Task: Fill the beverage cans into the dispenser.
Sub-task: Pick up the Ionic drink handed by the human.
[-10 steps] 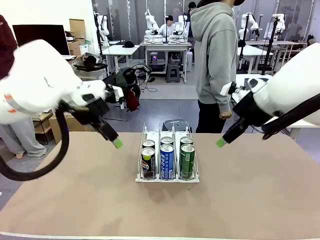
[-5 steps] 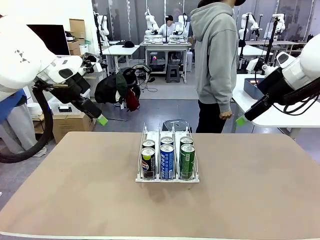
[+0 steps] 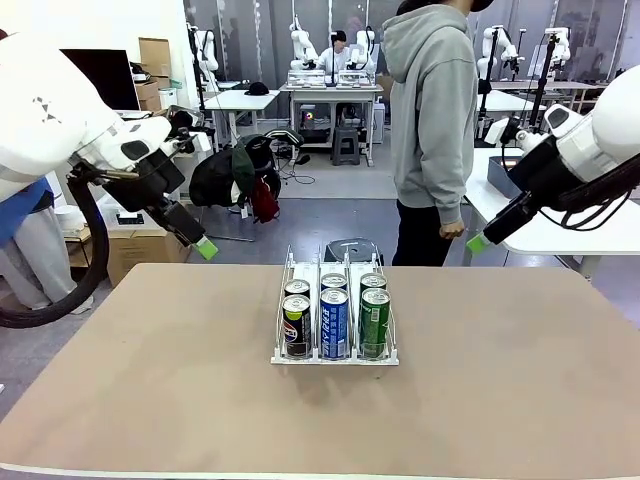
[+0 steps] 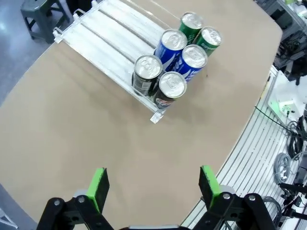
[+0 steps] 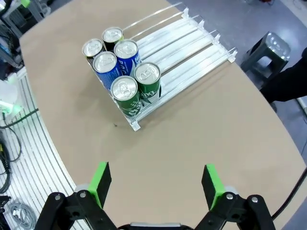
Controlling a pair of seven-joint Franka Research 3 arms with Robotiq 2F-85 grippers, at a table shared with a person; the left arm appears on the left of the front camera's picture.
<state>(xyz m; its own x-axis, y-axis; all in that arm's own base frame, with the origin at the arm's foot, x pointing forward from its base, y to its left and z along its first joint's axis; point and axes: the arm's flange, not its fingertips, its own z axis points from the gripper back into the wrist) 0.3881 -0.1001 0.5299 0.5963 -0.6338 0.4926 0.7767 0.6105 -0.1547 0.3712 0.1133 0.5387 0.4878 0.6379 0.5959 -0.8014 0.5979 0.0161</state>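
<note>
At the bottom of the front view, nearest you, ran the bare tan table (image 3: pixel 150 410). At the table's centre stood the dispenser (image 3: pixel 335 360), its low lip facing the camera. Six cans (image 4: pixel 172 57) sat in the dispenser, two to a lane, bunched against that lip. A black can (image 3: pixel 296 325) stood at picture left, a blue can (image 3: pixel 334 322) in the middle and a green can (image 3: pixel 375 320) at picture right. Each had a second can touching it from behind. In both wrist views the back stretch of all three lanes lay empty.

Every can you could see was already in a lane, so the loading looked done for the cans on hand. The lanes had room for more; whether more were due, you could not tell.

Further back, the left gripper (image 3: pixel 205 248) hung at mid-left of the frame, above the table's far left corner. The right gripper (image 3: pixel 479 242) hung at mid-right, above the far right edge. Both were well apart from the dispenser.

Each wrist view showed that gripper's green pads (image 4: pixel 98 187) spread wide near the bottom corners, with only table between them. Neither gripper held or touched anything.

Beyond the far edge, at upper centre-right, a person (image 3: pixel 430 110) in a grey hoodie stood side-on. One hand (image 3: pixel 452 230) hung low by the hip.
</note>
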